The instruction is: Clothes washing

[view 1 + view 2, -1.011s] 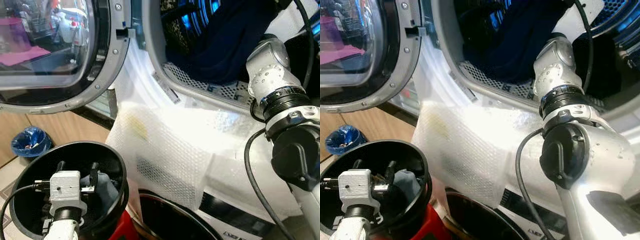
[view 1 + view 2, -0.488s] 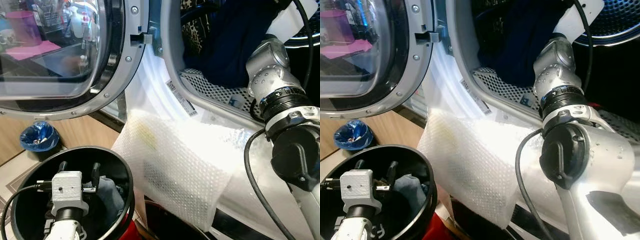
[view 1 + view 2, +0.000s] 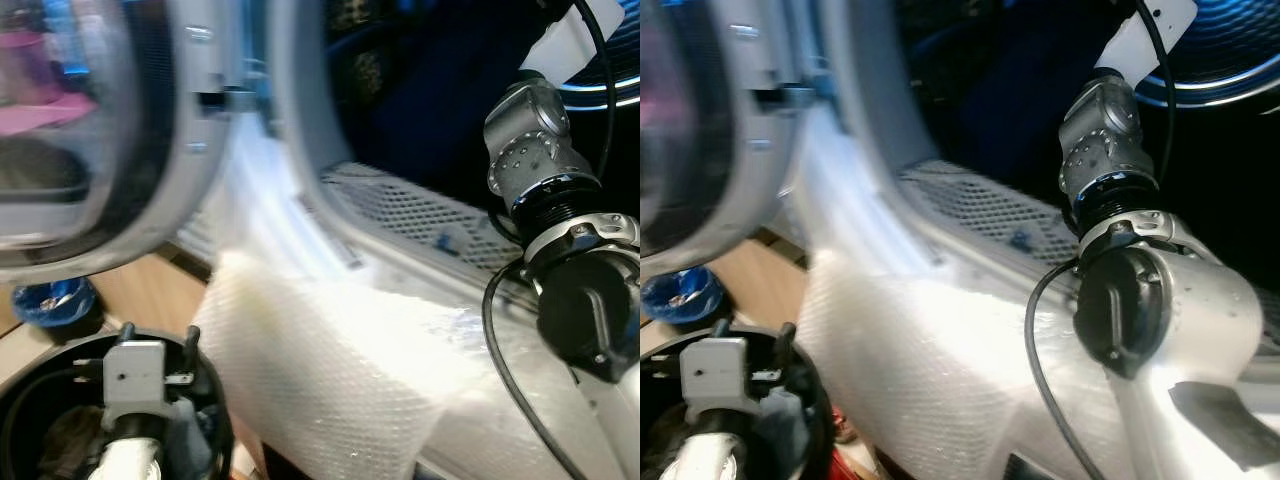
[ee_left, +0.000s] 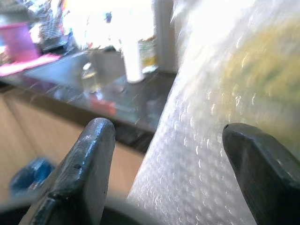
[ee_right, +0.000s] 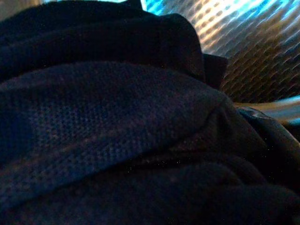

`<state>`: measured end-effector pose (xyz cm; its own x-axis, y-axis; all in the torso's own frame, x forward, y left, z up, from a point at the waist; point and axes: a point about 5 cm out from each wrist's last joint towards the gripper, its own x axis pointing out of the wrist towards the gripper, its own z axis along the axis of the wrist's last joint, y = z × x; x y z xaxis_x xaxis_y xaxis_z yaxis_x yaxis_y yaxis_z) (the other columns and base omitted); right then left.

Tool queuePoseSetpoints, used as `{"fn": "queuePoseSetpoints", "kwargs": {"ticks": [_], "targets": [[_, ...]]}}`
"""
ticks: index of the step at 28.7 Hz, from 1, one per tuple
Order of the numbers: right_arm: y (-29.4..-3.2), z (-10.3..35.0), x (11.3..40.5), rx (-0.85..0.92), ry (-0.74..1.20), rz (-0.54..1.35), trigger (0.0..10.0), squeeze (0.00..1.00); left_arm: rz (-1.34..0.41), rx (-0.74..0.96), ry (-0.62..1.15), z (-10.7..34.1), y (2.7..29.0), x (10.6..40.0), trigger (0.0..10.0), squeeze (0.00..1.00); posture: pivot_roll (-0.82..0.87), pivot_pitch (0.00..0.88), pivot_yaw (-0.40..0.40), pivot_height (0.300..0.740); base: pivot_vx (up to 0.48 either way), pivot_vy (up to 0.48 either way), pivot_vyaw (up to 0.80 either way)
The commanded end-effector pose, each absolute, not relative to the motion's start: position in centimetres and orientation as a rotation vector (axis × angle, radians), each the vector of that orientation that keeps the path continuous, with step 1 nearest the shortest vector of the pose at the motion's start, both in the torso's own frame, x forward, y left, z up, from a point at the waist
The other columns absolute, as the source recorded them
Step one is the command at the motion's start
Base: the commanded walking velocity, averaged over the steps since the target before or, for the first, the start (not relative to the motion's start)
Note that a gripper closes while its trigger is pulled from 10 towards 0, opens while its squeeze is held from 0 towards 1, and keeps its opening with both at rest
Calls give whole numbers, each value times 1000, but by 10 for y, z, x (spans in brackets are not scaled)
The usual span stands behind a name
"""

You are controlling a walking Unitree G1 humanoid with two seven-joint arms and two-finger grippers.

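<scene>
Clothing of dark navy fabric [image 5: 108, 136] lies inside the washing machine drum [image 3: 420, 200], and the right arm [image 3: 1110, 150] reaches into the opening, probably to push it deeper; I cannot tell the state of its end effector. The left end effector [image 4: 173, 164] hangs open and empty over the black bucket [image 3: 215, 440], beside the bubble wrap [image 3: 330, 380] that covers the machine front, likely waiting to take the next garment.

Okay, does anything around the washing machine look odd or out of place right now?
Yes. A sheet of bubble wrap is draped over the front of the machine below the drum opening, which is unusual for a washer in use. The right arm reaches into the drum against dark blue clothing.
</scene>
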<state>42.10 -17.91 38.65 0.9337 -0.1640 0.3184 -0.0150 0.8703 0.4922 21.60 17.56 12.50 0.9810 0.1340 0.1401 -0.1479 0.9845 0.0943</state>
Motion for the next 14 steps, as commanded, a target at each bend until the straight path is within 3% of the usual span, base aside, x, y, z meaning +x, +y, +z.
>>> {"fn": "queuePoseSetpoints", "kwargs": {"ticks": [1,7,14], "targets": [[-171,399,419,520,-403,-51,10000,0,158,128,-150,128,183,214,10000,0,185,67,-55,740,277,0,0],[-193,418,410,511,-497,-174,10000,0,137,118,-141,126,179,212,10000,0,185,73,-57,740,46,0,0],[-207,440,400,313,-555,-263,10000,0,107,105,-120,123,175,213,10000,0,177,77,-55,740,0,0,0]]}}
